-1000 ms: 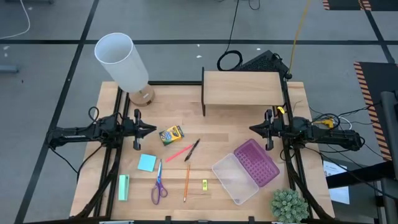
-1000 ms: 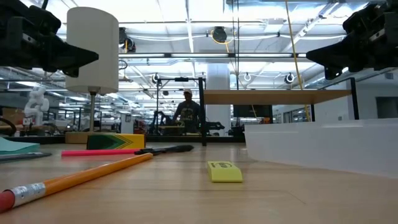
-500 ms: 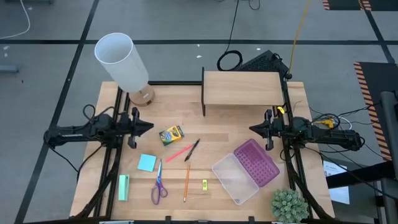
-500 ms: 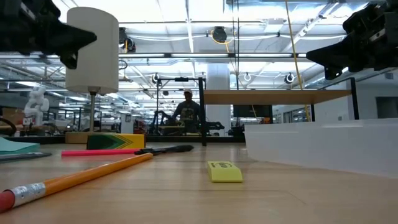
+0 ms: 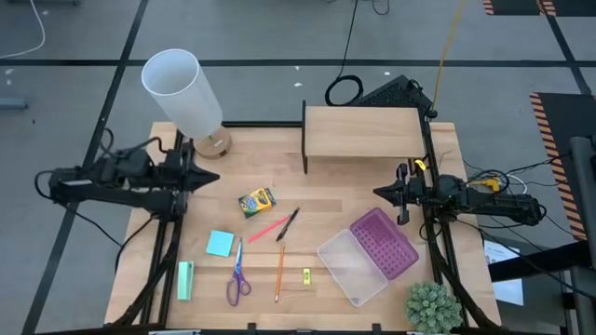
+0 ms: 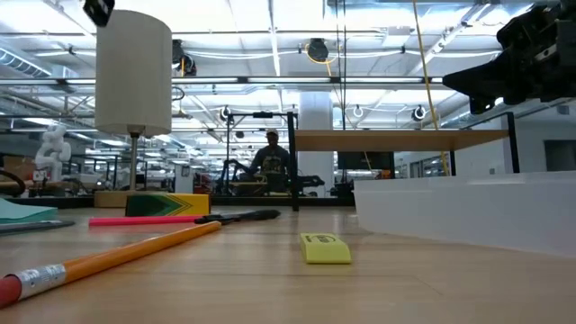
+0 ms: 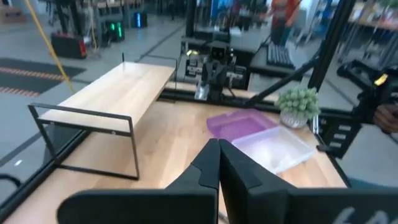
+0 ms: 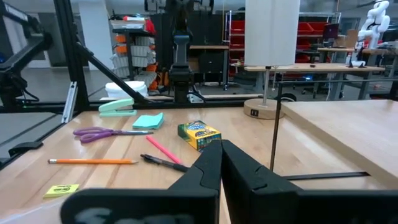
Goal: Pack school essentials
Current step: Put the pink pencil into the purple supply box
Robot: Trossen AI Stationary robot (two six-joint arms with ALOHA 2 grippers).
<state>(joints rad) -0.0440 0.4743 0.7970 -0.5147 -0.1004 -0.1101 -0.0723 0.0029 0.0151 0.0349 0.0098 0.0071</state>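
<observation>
At table edges: left gripper [image 5: 212, 177], right gripper [image 5: 380, 193], fingers together, holding nothing.

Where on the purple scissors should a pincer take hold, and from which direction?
Probably from above, on the closed blades, pincer closing across their width. The scissors lie flat, loops toward the table's near edge, so the narrow straight blades look easier to pinch than the wide loops.

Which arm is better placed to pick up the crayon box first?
Left, probably. The left gripper sits on the same side of the table as the crayon box and nearer it; the right gripper waits beside the purple case.
</observation>
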